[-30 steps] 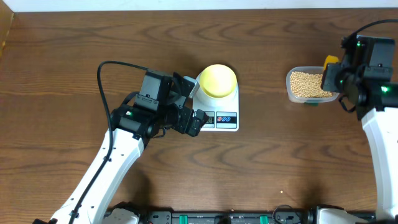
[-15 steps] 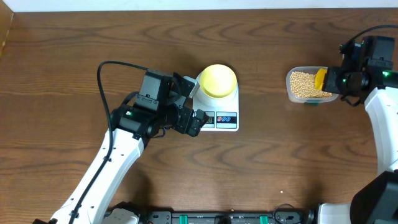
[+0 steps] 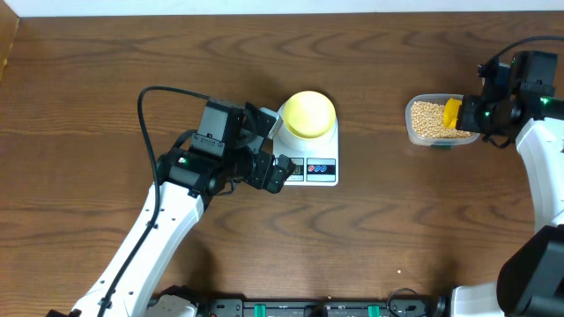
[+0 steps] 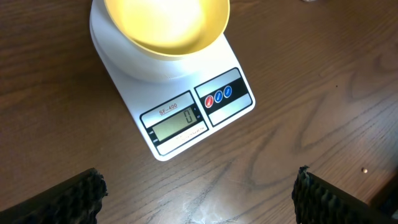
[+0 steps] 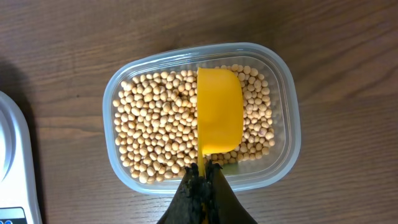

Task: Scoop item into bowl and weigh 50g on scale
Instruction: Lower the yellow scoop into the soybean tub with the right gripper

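Observation:
The pale yellow bowl [image 3: 308,114] sits empty on the white scale [image 3: 320,167], also in the left wrist view, bowl [image 4: 166,25], scale [image 4: 193,118]; the display reads 0. Beige beans [image 3: 427,119] fill a clear plastic tub [image 3: 414,134] at the right, seen in the right wrist view as beans [image 5: 155,130] in the tub [image 5: 283,155]. My right gripper [image 5: 202,177] is shut on the handle of a bright yellow measuring spoon [image 5: 219,115], whose bowl is on its side over the beans; it also shows overhead [image 3: 452,113]. My left gripper [image 4: 198,196] is open, just before the scale's front edge.
The dark wooden table [image 3: 405,238] stretches around. The left arm [image 3: 211,154] lies left of the scale. The right arm [image 3: 538,176] stands at the table's right edge. A white strip runs along the far edge.
My right gripper has swung the yellow spoon from the tub's far right edge to over the beans, turned on its side. The left arm has not moved.

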You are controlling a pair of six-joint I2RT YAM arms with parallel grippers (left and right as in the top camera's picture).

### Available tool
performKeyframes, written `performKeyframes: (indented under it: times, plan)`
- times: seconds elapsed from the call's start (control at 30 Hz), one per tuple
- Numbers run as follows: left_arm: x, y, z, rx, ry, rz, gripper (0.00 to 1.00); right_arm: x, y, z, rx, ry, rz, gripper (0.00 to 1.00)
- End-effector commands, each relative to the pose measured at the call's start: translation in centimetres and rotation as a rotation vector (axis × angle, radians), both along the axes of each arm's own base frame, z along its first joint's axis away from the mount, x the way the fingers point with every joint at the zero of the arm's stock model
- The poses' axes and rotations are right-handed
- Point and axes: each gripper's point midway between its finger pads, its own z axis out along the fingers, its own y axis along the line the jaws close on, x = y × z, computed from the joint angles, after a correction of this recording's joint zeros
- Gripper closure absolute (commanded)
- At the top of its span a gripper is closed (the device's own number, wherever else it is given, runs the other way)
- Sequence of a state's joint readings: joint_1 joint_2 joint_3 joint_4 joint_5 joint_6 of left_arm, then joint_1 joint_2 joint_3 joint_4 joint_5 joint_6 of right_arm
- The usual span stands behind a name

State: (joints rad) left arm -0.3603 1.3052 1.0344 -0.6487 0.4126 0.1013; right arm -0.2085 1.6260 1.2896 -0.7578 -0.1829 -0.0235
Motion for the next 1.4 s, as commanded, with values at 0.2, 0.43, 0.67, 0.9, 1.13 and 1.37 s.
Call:
performKeyframes:
  times: [0.2,0.43,0.67,0.9,1.13,1.37]
  plan:
    - [0.0,0.1,-0.1,0.004,0.004,0.007,0.02,-0.3,1.3,-1.3,0.068,0.015,0.048,0.99]
    - [0.0,0.1,-0.1,0.005,0.004,0.007,0.02,-0.3,2.4,-1.6,0.126,0.004,0.076,0.99]
    - [0.0,0.1,-0.1,0.005,0.004,0.007,0.02,-0.8,1.7,-2.2,0.139,0.02,0.053,0.99]
    - [0.0,0.1,-0.1,0.005,0.004,0.007,0.02,-1.3,1.3,-2.7,0.225,0.009,0.038,0.99]
    - [0.0,0.1,-0.1,0.004,0.004,0.007,0.02,-1.5,1.6,-2.2,0.366,-0.033,0.05,0.99]
    - [0.0,0.1,-0.1,0.005,0.004,0.007,0.02,-1.7,2.4,-2.1,0.415,-0.033,0.068,0.99]
